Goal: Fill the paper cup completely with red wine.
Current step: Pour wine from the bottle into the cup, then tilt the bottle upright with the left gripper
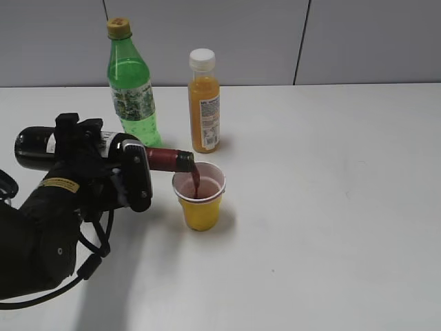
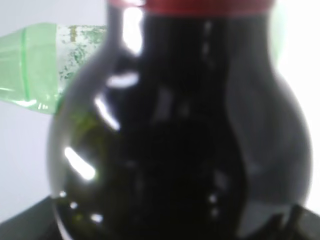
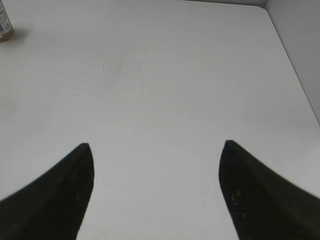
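The yellow paper cup (image 1: 200, 196) stands upright on the white table, in front of the orange juice bottle. My left gripper (image 1: 120, 172) is shut on the dark wine bottle (image 1: 41, 148) and holds it lying nearly level, its red-collared neck (image 1: 169, 160) over the cup's rim. A thin stream of red wine (image 1: 196, 181) falls into the cup, where dark red liquid shows. The bottle's dark body fills the left wrist view (image 2: 175, 140). My right gripper (image 3: 156, 150) is open and empty over bare table; it is out of the exterior view.
A green soda bottle (image 1: 131, 86) and an orange juice bottle (image 1: 204, 103) stand upright behind the cup. The green bottle also shows in the left wrist view (image 2: 40, 65). The table's far right edge meets the wall (image 3: 295, 55).
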Controlling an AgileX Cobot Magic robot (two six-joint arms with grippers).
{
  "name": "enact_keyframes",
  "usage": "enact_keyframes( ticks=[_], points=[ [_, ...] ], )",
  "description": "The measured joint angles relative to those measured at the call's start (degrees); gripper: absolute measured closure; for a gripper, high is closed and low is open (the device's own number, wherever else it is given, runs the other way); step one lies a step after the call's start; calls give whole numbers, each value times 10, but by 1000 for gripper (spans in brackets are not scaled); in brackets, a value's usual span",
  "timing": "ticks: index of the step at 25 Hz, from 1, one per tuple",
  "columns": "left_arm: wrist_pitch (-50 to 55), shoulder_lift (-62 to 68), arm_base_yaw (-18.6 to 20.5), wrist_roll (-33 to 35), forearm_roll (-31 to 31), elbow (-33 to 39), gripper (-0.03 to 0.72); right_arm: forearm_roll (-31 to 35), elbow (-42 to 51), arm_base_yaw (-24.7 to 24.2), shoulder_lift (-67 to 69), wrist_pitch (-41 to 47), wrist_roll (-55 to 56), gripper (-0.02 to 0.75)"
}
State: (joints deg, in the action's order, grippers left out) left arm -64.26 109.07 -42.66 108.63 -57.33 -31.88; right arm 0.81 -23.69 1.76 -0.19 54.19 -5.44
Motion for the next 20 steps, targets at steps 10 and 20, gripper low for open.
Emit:
enact_keyframes(
  ticks=[10, 20],
  points=[
    [0, 0, 0, 11, -7, 0, 133, 0, 0, 0, 0, 0, -1, 148],
    [0, 0, 0, 15, -8, 0, 133, 0, 0, 0, 0, 0, 0, 148]
  ],
)
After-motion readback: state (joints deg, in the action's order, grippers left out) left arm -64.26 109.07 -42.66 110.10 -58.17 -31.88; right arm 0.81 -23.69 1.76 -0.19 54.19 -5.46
